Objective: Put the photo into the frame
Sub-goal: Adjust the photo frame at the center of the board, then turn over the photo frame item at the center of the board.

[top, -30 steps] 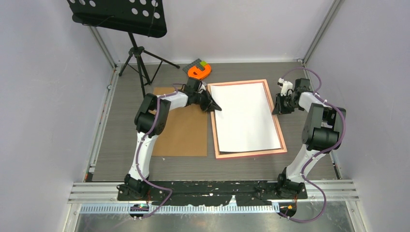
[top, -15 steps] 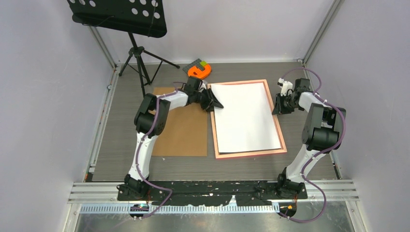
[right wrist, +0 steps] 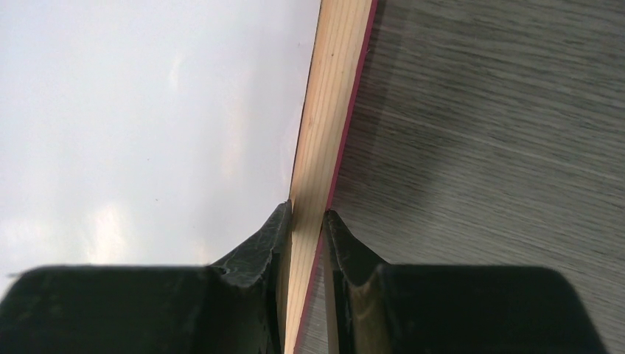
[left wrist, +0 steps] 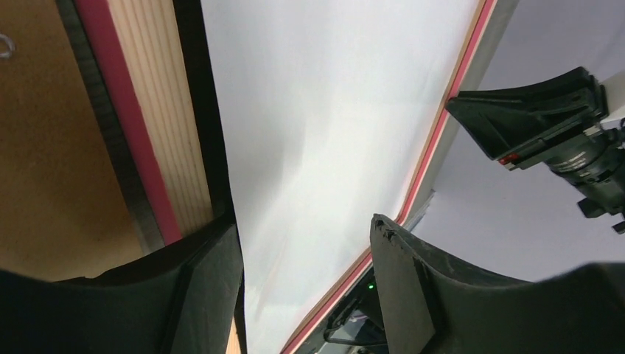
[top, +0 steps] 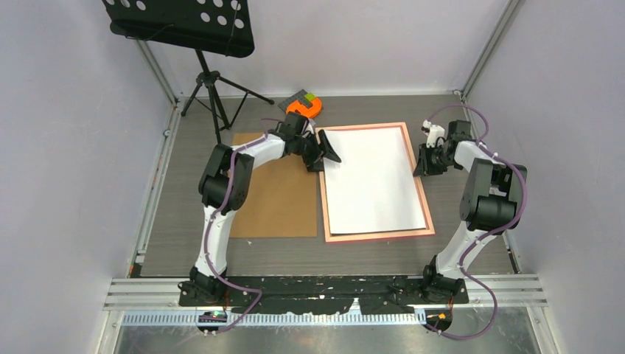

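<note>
The frame (top: 376, 237), a thin salmon-pink rectangle, lies flat on the table right of centre. The photo (top: 376, 177) lies inside it with a plain white side up. My left gripper (top: 328, 155) hovers over the photo's far left corner, open and holding nothing. In the left wrist view its gripper (left wrist: 302, 221) spans the white photo (left wrist: 332, 110) beside the frame's wooden edge (left wrist: 158, 110). My right gripper (top: 421, 168) is at the frame's right side. In the right wrist view this gripper (right wrist: 306, 214) is shut on the frame's wooden bar (right wrist: 332, 96), with the photo (right wrist: 147, 110) to its left.
A brown backing board (top: 276, 199) lies flat left of the frame, under the left arm. A small orange tape-like object (top: 304, 108) sits at the far edge. A black music stand (top: 210, 81) rises at the far left. Walls enclose the table on three sides.
My left gripper has gone from shut to open, letting go of the photo's far left corner, and pulled slightly back. The photo has settled straighter inside the frame. The right gripper has kept its grip.
</note>
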You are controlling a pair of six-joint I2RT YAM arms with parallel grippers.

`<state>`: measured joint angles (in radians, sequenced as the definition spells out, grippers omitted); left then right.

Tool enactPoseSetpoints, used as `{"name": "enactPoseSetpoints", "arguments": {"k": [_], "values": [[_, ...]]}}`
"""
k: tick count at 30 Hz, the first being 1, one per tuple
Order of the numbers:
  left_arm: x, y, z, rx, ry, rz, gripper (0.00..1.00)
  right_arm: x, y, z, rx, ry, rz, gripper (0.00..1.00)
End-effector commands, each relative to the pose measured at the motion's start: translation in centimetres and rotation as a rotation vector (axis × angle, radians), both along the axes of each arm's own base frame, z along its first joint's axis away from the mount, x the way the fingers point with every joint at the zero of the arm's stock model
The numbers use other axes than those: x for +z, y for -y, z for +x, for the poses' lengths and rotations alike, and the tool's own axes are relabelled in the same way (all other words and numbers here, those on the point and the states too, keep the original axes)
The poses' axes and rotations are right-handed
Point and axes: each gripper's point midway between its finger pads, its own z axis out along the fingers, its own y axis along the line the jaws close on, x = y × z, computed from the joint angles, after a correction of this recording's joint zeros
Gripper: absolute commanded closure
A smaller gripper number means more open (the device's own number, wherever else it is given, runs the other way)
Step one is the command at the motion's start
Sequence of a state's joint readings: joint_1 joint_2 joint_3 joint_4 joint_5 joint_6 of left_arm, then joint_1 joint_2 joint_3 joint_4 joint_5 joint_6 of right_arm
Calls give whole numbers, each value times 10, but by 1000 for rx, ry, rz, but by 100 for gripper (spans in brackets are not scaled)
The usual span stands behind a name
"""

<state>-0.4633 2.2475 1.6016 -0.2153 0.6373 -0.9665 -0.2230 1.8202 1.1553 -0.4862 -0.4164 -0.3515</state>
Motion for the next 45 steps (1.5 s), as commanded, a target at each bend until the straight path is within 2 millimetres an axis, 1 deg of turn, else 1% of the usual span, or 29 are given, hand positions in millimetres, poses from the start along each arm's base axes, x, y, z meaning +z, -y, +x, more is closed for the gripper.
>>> {"name": "enactPoseSetpoints", "arguments": {"k": [1, 6, 12, 16, 20, 21, 24, 26, 29, 32, 35, 38, 41, 42, 44, 45], "values": [[12, -21, -6, -21, 60, 150, 35, 8, -11, -12, 30, -11, 23, 94], [20, -31, -12, -42, 101, 201, 32, 9, -10, -11, 26, -7, 15, 94], [37, -46, -15, -78, 187, 266, 30, 6, -5, -9, -1, -6, 0, 94], [38, -62, -18, -117, 244, 336, 30, 6, 3, -8, -44, -9, -11, 94], [40, -78, -24, -154, 275, 362, 30, 5, 11, -10, -89, -15, -27, 94], [41, -84, -25, -162, 285, 371, 30, 7, 13, -10, -102, -7, -32, 94], [46, -104, -29, -183, 337, 412, 28, 7, 21, -12, -131, -8, -60, 94], [49, -123, -33, -216, 393, 470, 25, 9, 28, -14, -159, -7, -73, 94], [51, -151, -43, -259, 437, 562, 19, 9, 42, -16, -209, -11, -85, 94], [51, -176, -56, -300, 453, 624, 18, 9, 58, -18, -280, -13, -81, 94], [52, -201, -65, -309, 465, 677, 18, 8, 69, -20, -337, -15, -81, 94], [55, -224, -69, -292, 477, 719, 18, 8, 81, -20, -399, -8, -90, 94], [56, -245, -72, -280, 468, 750, 17, 8, 85, -21, -428, -5, -92, 94], [55, -255, -72, -273, 456, 759, 17, 8, 85, -22, -428, -7, -89, 92], [53, -269, -74, -264, 431, 757, 17, 11, 84, -21, -425, -1, -85, 85], [50, -276, -76, -260, 411, 758, 16, 16, 84, -21, -422, 12, -85, 75]]}}
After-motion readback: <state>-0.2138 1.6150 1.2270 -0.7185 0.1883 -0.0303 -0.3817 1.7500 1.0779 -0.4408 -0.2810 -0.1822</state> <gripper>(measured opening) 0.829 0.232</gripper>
